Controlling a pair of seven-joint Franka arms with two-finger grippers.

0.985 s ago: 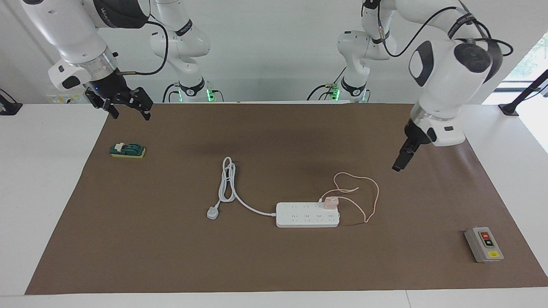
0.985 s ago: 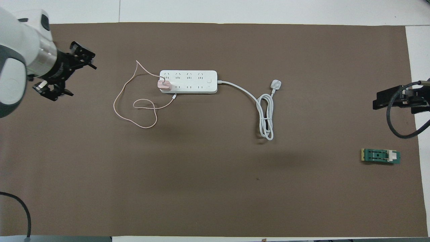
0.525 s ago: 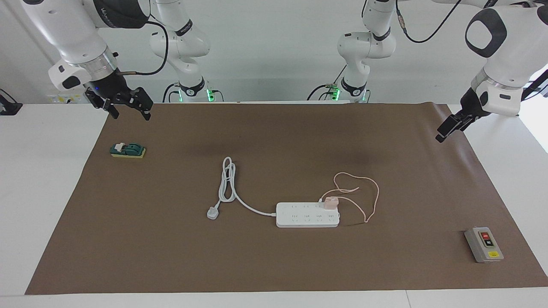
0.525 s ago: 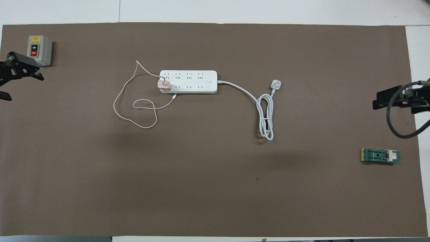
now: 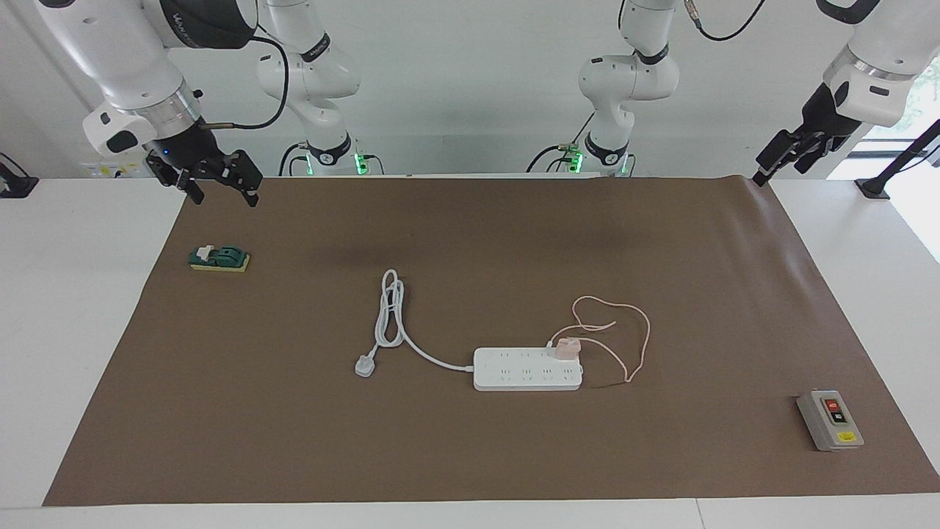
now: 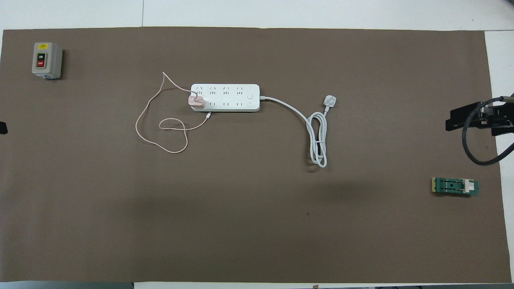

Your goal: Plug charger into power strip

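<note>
The charger point(image 5: 567, 347) is sitting in the lower middle of the facing frame, seated on the power strip point(image 5: 527, 369) at the left arm's end of it, its pink cable point(image 5: 637, 334) looping off beside. The strip's long axis is running across the frame. The job is looking done. The left gripper point(image 5: 780, 158) is hanging spread and empty at upper right, the closer one; the right gripper point(image 5: 213, 178) is waiting, spread, upper left.
</note>
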